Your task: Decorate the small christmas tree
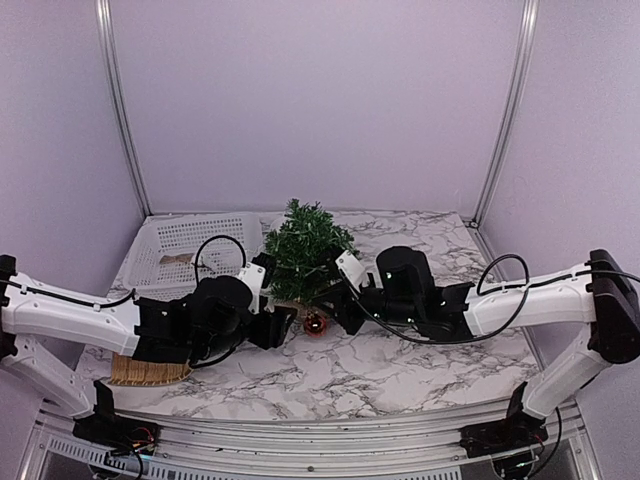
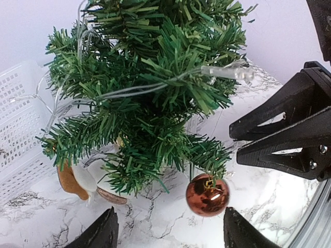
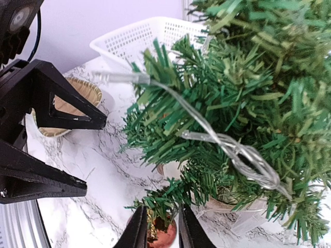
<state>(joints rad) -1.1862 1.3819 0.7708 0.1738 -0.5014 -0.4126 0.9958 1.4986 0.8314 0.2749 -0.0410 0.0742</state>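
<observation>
Small christmas tree (image 1: 305, 250) carries a red bauble (image 2: 207, 195) low down. Left gripper (image 2: 170, 233) spread wide; right gripper (image 3: 162, 228) beside the bauble, not gripping it

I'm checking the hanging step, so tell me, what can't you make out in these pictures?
- Where the light string ends: wrist views, lost in branches of the small christmas tree.
- The tan item in the white basket: top view, too small.
</observation>
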